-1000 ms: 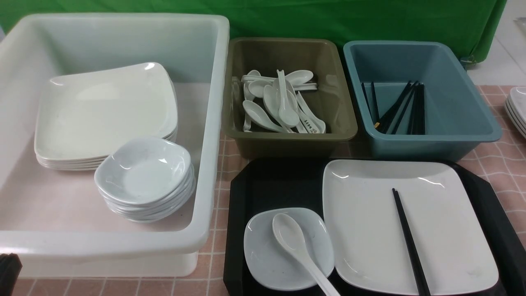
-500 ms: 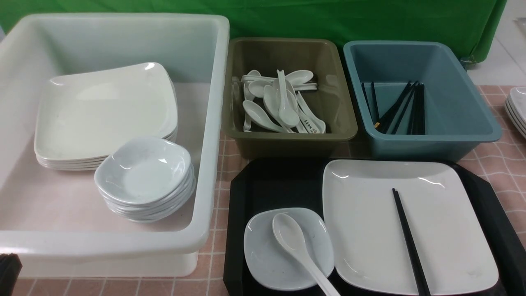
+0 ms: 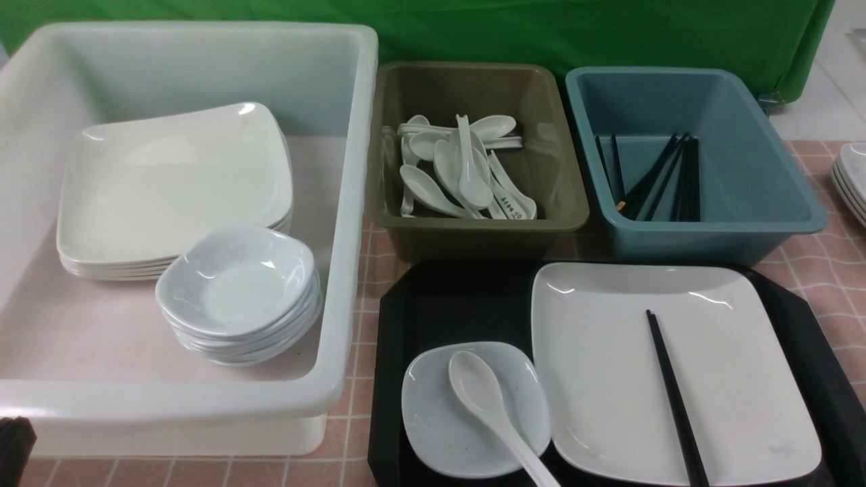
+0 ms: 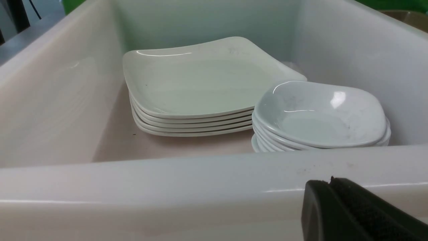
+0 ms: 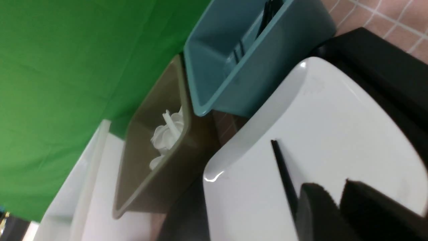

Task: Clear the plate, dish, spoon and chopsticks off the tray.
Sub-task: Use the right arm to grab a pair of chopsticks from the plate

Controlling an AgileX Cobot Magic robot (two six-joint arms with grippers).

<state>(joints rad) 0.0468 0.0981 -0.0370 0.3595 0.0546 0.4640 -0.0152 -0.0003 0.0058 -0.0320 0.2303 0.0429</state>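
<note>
On the tray (image 3: 460, 297), nothing has shifted over the last second in the front view. The plate (image 3: 609, 352) lies on the right part with the chopsticks (image 3: 670, 385) across it. The dish (image 3: 426, 412) sits at the near left, just beside the plate, with the spoon (image 3: 484, 399) resting in it. No item is cleared yet. The right gripper (image 5: 336, 194) hangs well above the table, short of the plate, its fingers parted by a narrow gap with bare plate showing between them. The chopsticks run just beside one finger, not between the two, so nothing is pinched. The left gripper (image 4: 329, 187) is pressed together and empty, outside the near wall of the white tub (image 3: 352, 203). Judgement: the chopsticks are the first pick, probably bound for the blue tub (image 3: 710, 233), where others lie. The grasp is not yet made, and thin sticks may slide on the glossy plate.
</note>
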